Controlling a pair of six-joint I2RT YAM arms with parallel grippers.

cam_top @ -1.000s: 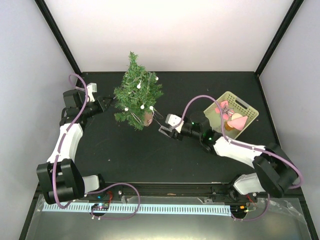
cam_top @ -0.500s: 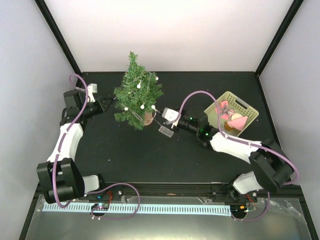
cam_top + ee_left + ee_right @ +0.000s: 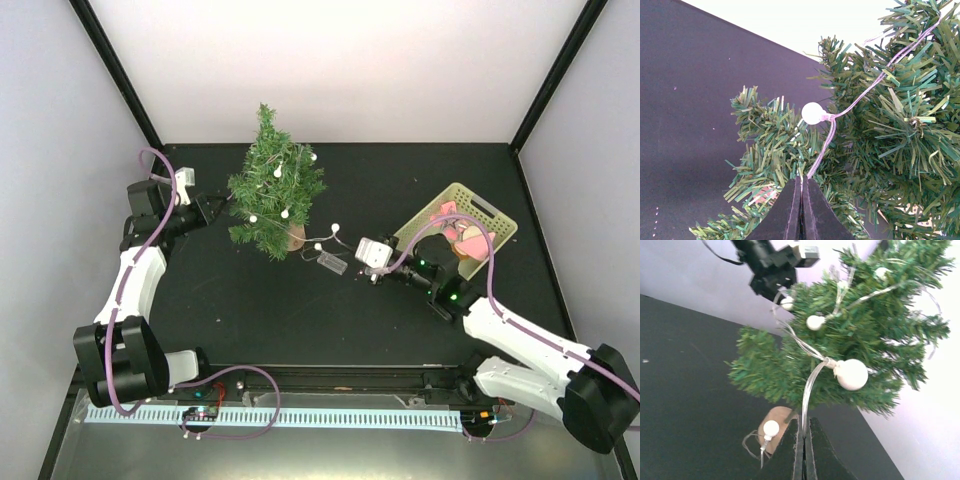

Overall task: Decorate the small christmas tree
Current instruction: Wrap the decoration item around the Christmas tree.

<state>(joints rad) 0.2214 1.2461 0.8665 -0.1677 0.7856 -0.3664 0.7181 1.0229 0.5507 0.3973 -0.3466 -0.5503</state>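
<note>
Your right gripper (image 3: 802,424) has pulled back from the small christmas tree (image 3: 275,195), standing back-left; it and the left gripper (image 3: 801,181) pinch the light string (image 3: 812,113). Lights look half draped; ornaments (image 3: 472,240) wait in the basket (image 3: 500,214).

Back-left on counter (image 3: 300,315): small christmas tree (image 3: 275,195), light string (image 3: 285,212) draped. left tool (image 3: 222,207) at its left branches; right tool (image 3: 360,264) between tree and basket (image 3: 488,206).
</note>
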